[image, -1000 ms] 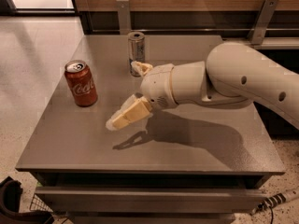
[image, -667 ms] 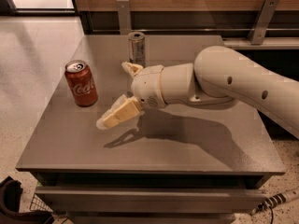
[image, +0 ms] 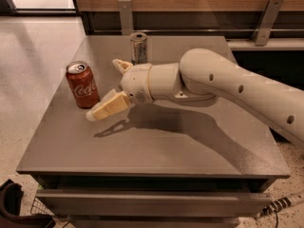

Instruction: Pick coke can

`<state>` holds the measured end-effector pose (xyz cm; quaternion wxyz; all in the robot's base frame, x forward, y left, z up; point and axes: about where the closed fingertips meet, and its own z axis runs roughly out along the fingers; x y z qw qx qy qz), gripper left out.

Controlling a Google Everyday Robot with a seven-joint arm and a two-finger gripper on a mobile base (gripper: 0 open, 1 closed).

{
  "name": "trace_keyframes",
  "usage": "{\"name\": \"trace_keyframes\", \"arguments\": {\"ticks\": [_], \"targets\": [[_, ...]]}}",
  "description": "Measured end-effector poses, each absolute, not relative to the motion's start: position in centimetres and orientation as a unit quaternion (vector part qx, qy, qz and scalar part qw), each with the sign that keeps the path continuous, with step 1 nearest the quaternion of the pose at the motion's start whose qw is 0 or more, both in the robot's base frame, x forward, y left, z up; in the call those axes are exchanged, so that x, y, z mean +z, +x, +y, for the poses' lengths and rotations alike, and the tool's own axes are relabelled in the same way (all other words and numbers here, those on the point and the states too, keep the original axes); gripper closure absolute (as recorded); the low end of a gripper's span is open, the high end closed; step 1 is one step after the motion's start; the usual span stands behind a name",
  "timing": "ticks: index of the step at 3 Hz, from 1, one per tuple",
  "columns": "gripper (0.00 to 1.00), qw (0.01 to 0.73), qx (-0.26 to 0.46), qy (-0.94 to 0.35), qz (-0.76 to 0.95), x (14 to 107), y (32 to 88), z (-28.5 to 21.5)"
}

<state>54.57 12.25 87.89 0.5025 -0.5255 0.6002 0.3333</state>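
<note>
The coke can [image: 82, 84], short and red with white lettering and a silver top, stands upright on the left part of the grey table [image: 156, 141]. My gripper [image: 105, 88] hangs just right of the can, its fingers spread wide and empty. The near finger [image: 107, 107] points at the can's lower right side, close to it; the far finger [image: 120, 64] sticks out behind. The white arm reaches in from the right above the table.
A taller, slim silver can [image: 138, 47] stands at the back of the table, just behind my wrist. A wooden wall panel and metal rail run along the back. The table's left edge drops to the pale floor.
The gripper has moved left toward the coke can, and its near finger has come close to the can's side. The can has not moved.
</note>
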Motion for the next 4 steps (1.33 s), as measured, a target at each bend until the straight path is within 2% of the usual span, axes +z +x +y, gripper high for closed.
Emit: {"name": "trace_keyframes", "arguments": {"ticks": [2, 3, 4], "targets": [[0.0, 0.53, 0.357, -0.517, 0.57, 88.7, 58.0, 16.7], [0.19, 0.527, 0.379, -0.517, 0.558, 88.2, 57.2, 19.5], [0.46, 0.526, 0.38, -0.519, 0.556, 88.3, 57.1, 19.7]]}}
